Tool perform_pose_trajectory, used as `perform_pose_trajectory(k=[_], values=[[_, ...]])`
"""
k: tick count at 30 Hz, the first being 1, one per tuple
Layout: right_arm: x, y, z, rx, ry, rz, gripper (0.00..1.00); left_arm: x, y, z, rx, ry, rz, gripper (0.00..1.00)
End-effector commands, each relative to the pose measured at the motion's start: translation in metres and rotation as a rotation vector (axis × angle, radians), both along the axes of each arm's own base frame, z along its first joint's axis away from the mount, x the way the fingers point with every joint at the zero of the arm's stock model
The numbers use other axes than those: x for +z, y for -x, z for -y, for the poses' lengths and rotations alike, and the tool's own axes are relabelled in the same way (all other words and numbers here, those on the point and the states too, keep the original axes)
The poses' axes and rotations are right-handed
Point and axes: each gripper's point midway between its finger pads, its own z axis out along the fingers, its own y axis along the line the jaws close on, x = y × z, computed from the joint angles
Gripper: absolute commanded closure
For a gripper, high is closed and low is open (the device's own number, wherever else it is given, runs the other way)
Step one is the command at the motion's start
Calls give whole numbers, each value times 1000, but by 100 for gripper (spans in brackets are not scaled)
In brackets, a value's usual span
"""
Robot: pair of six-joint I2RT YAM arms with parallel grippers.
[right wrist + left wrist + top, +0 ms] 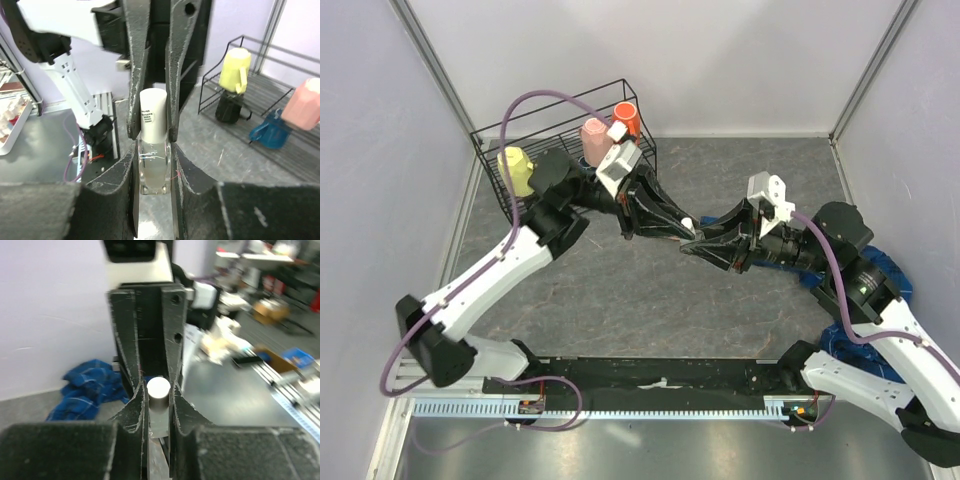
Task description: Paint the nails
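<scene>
I have the small clear bottle (152, 172) pinned by its glass body in the right jaws, while the left jaws are closed on its white cap (152, 112), both held above the counter (620, 300). The nails I cannot see; only the blue plaid sleeve (892, 272) shows, bunched near the counter's right edge. My worry is the twist: if the smooth glass slips, the cap may stay tight, or the bottle could tip and spill polish.

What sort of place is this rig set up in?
Probably a robotics lab test cell: pale panel walls on metal posts box in the grey table, and the left wrist view shows cluttered workbenches beyond.
</scene>
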Motion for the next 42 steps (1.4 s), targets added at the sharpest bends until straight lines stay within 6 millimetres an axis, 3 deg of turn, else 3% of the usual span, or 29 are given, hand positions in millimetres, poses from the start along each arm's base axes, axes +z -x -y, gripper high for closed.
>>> perform_pose_trajectory(k=[1, 4, 7, 8, 10, 11, 12, 13, 14, 18, 23, 24, 26, 28, 29, 36, 42], values=[[44, 23, 2, 96, -121, 120, 100, -43, 10, -25, -348, -223, -46, 98], [43, 19, 3, 76, -119, 117, 100, -34, -13, -22, -236, -188, -72, 98], [43, 13, 5, 36, -117, 119, 100, -23, -35, -19, -88, -145, -89, 71], [39, 10, 4, 29, -103, 109, 100, -27, -41, -18, -45, -168, -137, 51], [38, 4, 4, -1, -97, 104, 100, -18, -51, -19, 79, -136, -125, 41], [36, 1, 4, -13, -87, 102, 100, -21, -55, -20, 120, -152, -154, 23], [35, -1, 4, -24, -84, 99, 100, -19, -63, -21, 198, -139, -162, 12], [34, -4, 4, -35, -80, 97, 100, -11, -61, -27, 240, -120, -149, 3], [31, -10, 5, -62, -73, 93, 100, -9, -64, -30, 287, -117, -163, 0], [27, -23, 5, -121, -55, 74, 100, -9, -90, -50, 561, -84, -314, 1], [23, -48, 10, -243, -53, 42, 100, 7, -77, -64, 641, 38, -492, 17], [22, -54, 11, -278, -55, 31, 100, 7, -83, -66, 690, 58, -517, 19], [22, -60, 11, -301, -56, 17, 100, 10, -73, -59, 698, 67, -516, 23], [22, -66, 12, -329, -60, 0, 100, 12, -81, -59, 804, 98, -476, 25], [20, -68, 12, -333, -59, -8, 100, 13, -72, -51, 802, 98, -466, 27], [21, -71, 16, -365, -70, -20, 100, 20, -84, -47, 1007, 158, -392, 37], [22, -68, 16, -354, -69, -19, 100, 22, -84, -26, 1000, 149, -370, 42]])
